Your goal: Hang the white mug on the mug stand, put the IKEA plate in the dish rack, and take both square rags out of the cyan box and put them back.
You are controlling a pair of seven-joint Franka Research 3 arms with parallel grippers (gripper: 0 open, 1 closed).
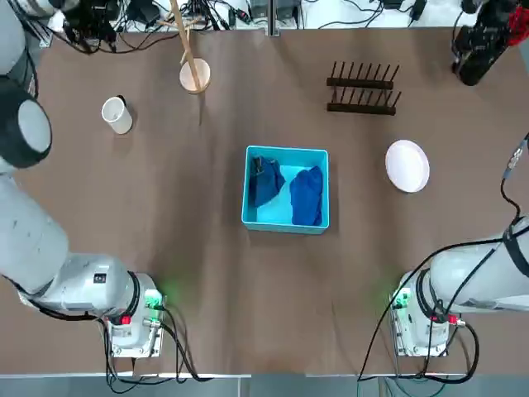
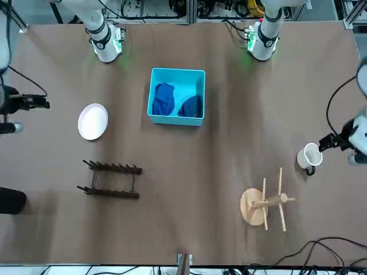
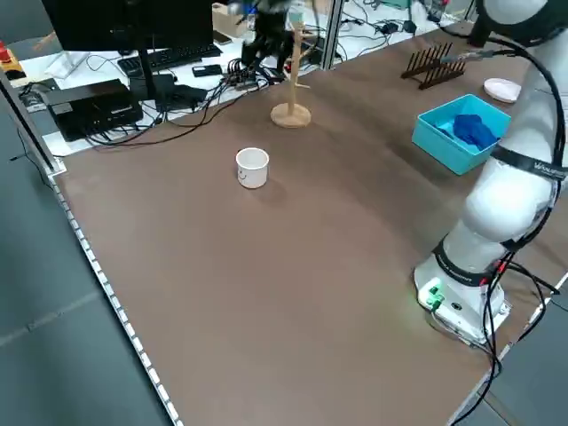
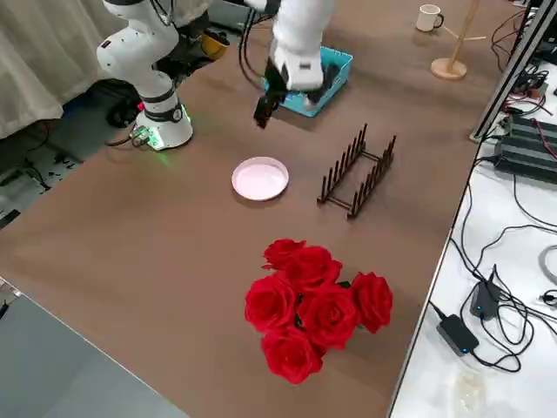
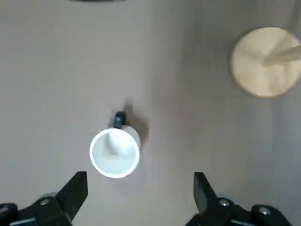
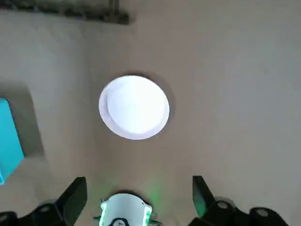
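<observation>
The white mug (image 1: 116, 114) stands upright at the far left of the table, handle outward. My left gripper (image 5: 138, 190) hovers open high above the mug (image 5: 114, 153), holding nothing. Right of the mug is the mug stand (image 1: 195, 76), seen also as a round base (image 5: 265, 61). The IKEA plate (image 1: 407, 165) lies flat on the right, with my right gripper (image 6: 136, 193) open and empty high above the plate (image 6: 134, 107). The dish rack (image 1: 362, 88) stands behind it. Both dark blue square rags (image 1: 266, 180) (image 1: 307, 195) lie in the cyan box (image 1: 286, 225) at mid-table.
The arm bases (image 1: 132, 318) (image 1: 426, 318) sit at the near edge. A bunch of red roses (image 4: 313, 305) rests on the table beyond the plate on the robot's right. Cables and a keyboard (image 3: 169, 62) lie past the far edge.
</observation>
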